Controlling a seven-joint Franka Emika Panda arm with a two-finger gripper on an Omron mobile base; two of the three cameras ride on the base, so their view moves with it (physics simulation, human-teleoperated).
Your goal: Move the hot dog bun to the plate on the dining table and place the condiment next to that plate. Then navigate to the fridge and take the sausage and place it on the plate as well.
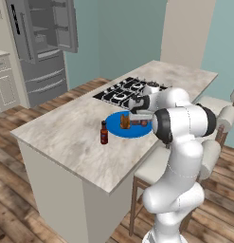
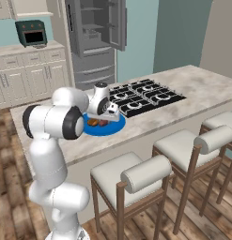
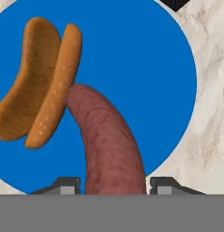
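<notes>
Jaws flank the sausage (image 3: 109, 145) with gaps either side; its tip touches the bun (image 3: 38, 81).

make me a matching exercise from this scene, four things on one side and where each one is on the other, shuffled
Things:
1. sausage
2. hot dog bun
3. condiment bottle
4. fridge

Places:
A. standing on the counter beside the blue plate
B. behind the island, doors open
C. between the gripper fingers, over the plate
D. lying on the plate, touching the sausage tip

Pairs: 1-C, 2-D, 3-A, 4-B

Sausage (image 3: 109, 145) near end hidden between gripper (image 3: 114, 185).
</notes>
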